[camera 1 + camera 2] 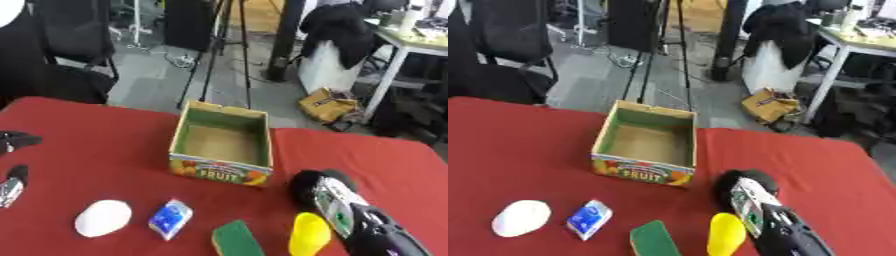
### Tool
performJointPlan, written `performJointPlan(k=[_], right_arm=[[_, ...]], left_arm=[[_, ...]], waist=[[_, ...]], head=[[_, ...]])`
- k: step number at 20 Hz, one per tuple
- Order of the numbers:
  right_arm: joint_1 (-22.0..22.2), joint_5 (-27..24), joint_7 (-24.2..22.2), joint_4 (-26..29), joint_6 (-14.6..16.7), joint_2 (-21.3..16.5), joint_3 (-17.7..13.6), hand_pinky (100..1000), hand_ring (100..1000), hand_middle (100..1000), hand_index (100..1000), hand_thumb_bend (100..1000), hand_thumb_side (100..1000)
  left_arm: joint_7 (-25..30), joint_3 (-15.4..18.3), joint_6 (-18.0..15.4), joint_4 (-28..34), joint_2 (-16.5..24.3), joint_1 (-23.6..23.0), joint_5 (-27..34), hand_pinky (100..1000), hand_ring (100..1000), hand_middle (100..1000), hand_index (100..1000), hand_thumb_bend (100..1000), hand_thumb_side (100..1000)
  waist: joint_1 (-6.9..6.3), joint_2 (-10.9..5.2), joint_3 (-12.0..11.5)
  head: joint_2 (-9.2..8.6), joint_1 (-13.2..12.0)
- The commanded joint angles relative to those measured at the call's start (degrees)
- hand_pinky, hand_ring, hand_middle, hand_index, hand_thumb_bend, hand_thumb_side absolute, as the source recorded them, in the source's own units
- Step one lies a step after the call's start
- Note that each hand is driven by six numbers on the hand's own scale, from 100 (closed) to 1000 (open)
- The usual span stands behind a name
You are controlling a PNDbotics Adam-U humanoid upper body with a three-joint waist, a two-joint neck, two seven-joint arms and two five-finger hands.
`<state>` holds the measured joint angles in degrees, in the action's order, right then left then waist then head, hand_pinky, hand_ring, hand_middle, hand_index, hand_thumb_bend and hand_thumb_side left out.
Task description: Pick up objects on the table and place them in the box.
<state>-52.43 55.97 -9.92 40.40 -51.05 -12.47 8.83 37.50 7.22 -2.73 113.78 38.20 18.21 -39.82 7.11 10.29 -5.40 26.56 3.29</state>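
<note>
**On the red table: four objects lined up before an open box**

On the red tablecloth (pixel 105 150) stands a cardboard fruit box (pixel 223 144), open at the top and empty inside, its printed "FRUIT" side facing the robot and its long axis running from left to right.

Near the front edge lie four things in a row. Farthest left is a white oval object (pixel 102 218), its long axis tilted up toward the right. Just beside it is a small blue-and-white packet (pixel 171 218), lying lengthwise toward the box, slightly tilted. Next comes a green sponge-like block (pixel 237 239), its long axis running toward the lower right. Then a yellow elongated object (pixel 310 233), standing upright.

The right arm (pixel 767 220) reaches in from the lower right, lying just beside the yellow object; whether that hand is clenched or relaxed cannot be told. The left hand (pixel 13 182) shows at the left edge, fingers relaxed, holding nothing.
</note>
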Motion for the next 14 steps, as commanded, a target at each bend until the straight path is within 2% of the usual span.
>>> performJointPlan(k=[1, 4, 7, 8, 14], right_arm=[[-0.09, 1.57, -0.09, -1.09, -0.68, -1.95, -0.62, 422, 462, 395, 542, 100, 327], [-0.11, 2.85, 0.53, -1.66, -0.89, -2.17, -0.97, 381, 432, 333, 478, 100, 345], [-0.17, 4.04, 1.45, -2.43, -0.91, -2.37, -1.6, 370, 422, 320, 465, 100, 346], [-0.2, 4.28, 1.67, -2.6, -0.92, -2.44, -1.75, 352, 407, 287, 425, 100, 347], [-0.42, 5.68, 3.64, -3.4, -0.92, -2.95, -2.49, 320, 387, 246, 355, 100, 352]], left_arm=[[0.1, 0.53, -0.04, 0.81, 0.6, 0.88, 0.29, 939, 978, 915, 1000, 100, 895], [0.1, 0.55, -0.05, 0.81, 0.57, 0.83, 0.3, 938, 977, 915, 1000, 100, 894], [0.09, 0.62, -0.03, 0.81, 0.51, 0.8, 0.29, 938, 977, 915, 1000, 100, 893], [0.1, 0.62, -0.03, 0.81, 0.51, 0.79, 0.29, 938, 977, 915, 1000, 100, 894], [0.22, 0.64, -0.05, 0.81, 0.5, 0.77, 0.28, 937, 977, 915, 1000, 100, 893]], waist=[[-0.59, -0.49, -0.03], [-0.59, -0.47, -0.06], [-0.58, -0.45, -0.06], [-0.6, -0.45, -0.05], [-0.76, -0.46, -0.06]], head=[[-0.34, 0.22], [-0.45, 0.21], [-0.53, 0.28], [-0.52, 0.28], [-0.29, 0.39]])
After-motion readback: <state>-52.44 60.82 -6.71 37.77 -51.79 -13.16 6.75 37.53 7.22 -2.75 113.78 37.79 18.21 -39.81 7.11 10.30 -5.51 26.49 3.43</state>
